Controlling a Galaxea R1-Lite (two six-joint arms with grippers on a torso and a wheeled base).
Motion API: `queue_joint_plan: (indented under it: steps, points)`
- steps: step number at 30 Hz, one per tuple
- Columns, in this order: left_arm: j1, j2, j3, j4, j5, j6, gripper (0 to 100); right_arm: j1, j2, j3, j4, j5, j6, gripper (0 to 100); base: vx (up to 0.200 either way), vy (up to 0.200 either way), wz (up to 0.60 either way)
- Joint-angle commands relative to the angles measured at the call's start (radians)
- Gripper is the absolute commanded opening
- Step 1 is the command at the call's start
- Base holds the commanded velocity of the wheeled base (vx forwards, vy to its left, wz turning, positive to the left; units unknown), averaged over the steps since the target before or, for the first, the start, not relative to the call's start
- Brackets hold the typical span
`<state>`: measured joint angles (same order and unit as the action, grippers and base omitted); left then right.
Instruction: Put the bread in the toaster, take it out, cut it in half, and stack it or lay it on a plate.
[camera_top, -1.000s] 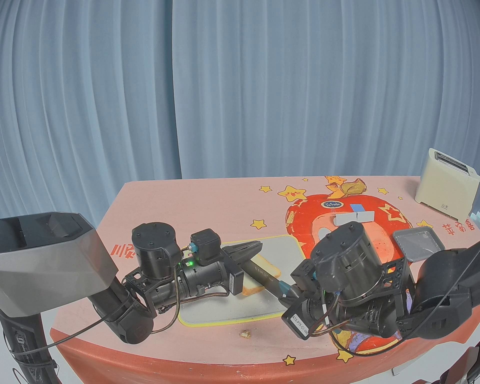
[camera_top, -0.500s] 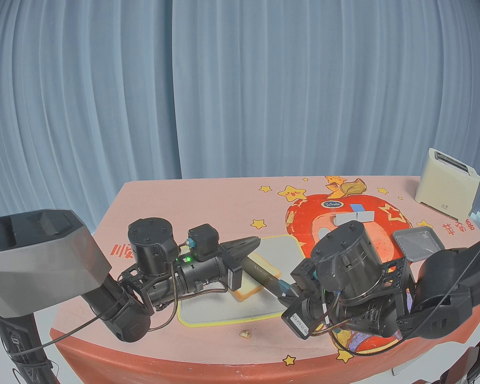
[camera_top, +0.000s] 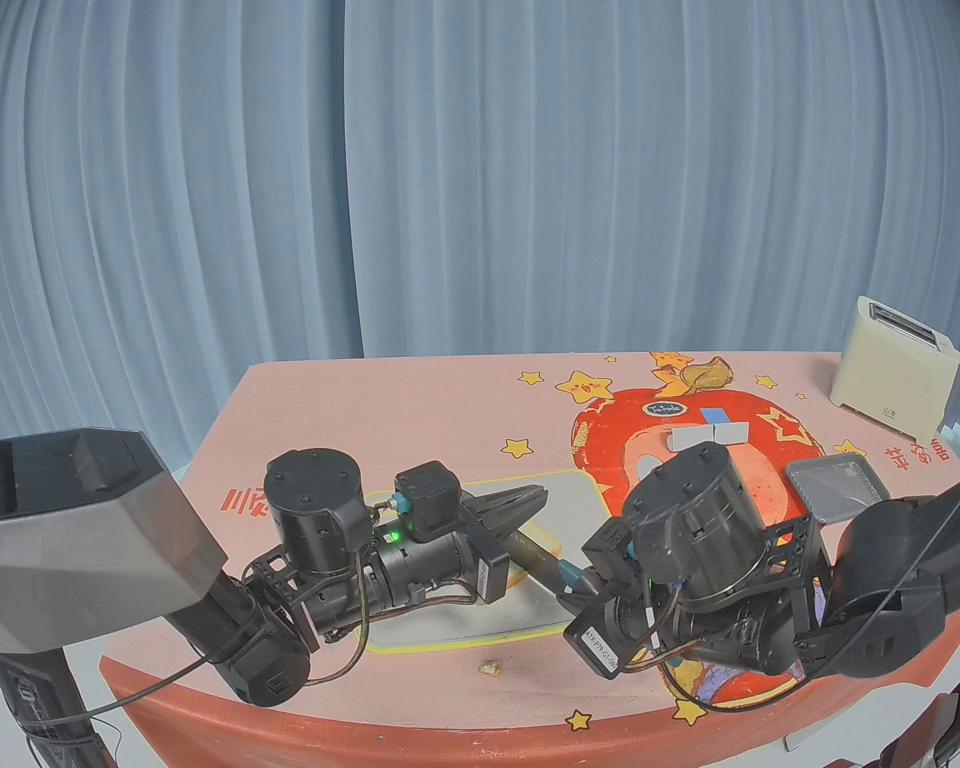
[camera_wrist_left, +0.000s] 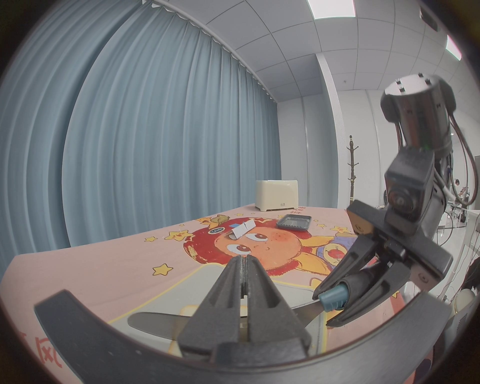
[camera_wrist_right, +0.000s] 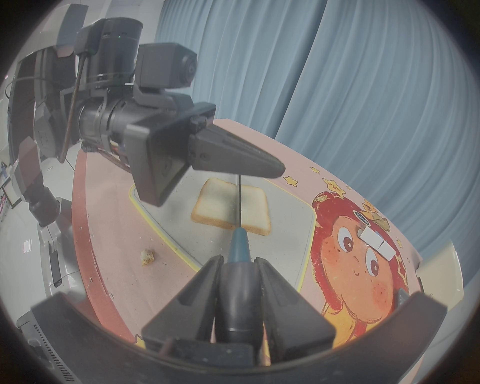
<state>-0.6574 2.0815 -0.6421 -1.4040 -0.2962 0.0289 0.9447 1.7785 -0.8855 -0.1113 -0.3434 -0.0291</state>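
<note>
On the pink table (camera_top: 420, 410), the bread (camera_wrist_right: 215, 205) lay under my knife (camera_wrist_right: 239, 245), blade across its middle; my right gripper (camera_wrist_right: 239, 267) clamped the knife, my left gripper (camera_wrist_left: 244, 267) hung closed and empty just above.

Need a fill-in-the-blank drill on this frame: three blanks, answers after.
1. The right gripper is shut on the handle of the ___.
2. The bread lies flat on the ___.
3. The left gripper, above the bread, has its jaws ___.
Missing words: knife; cutting board; shut.
</note>
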Motion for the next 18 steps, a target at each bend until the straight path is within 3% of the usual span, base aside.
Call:
queue_joint_plan:
  steps: [1,18]
  points:
    - [-0.007,0.068,-0.002,-0.027,0.008,0.002,0,0.0,0.002,0.01,0.001,0.0,0.002,0,0.0,0.0,0.0]
    - [-0.011,0.101,0.001,-0.032,0.009,0.003,0,-0.006,-0.002,0.014,-0.001,-0.006,0.0,0,0.0,0.0,0.0]
